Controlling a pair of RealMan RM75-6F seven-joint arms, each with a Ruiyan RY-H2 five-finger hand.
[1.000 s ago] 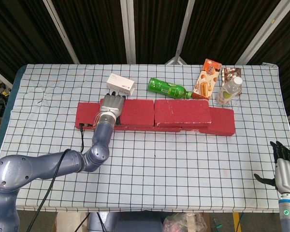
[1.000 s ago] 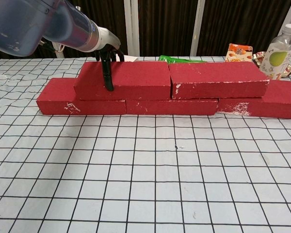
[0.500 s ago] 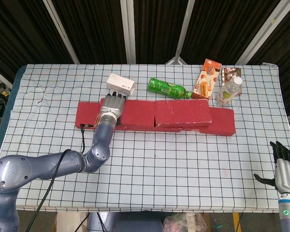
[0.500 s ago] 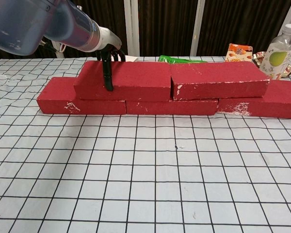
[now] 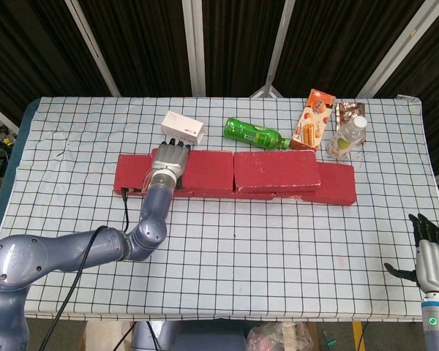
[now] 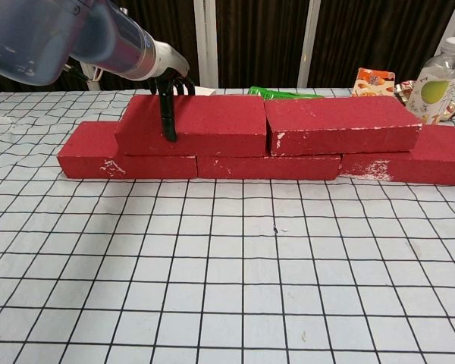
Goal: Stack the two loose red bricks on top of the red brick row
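Observation:
A row of red bricks [image 5: 132, 175] lies across the middle of the table, seen low in the chest view as the bottom row [image 6: 98, 155]. Two more red bricks lie end to end on top of it: the left upper brick [image 5: 208, 170] [image 6: 212, 121] and the right upper brick [image 5: 276, 170] [image 6: 337, 121]. My left hand [image 5: 170, 159] [image 6: 169, 98] grips the left upper brick near its left end, thumb down the front face and fingers over the back edge. My right hand [image 5: 432, 248] hangs off the table's near right corner, fingers apart, holding nothing.
Behind the bricks lie a white box [image 5: 184, 128], a green bottle [image 5: 254, 134] on its side, an orange snack box [image 5: 313, 119], a foil packet [image 5: 349, 111] and a clear bottle [image 5: 347, 137] [image 6: 437, 82]. The checked cloth in front of the bricks is bare.
The left upper brick stayed put under my left hand. The right hand has not moved.

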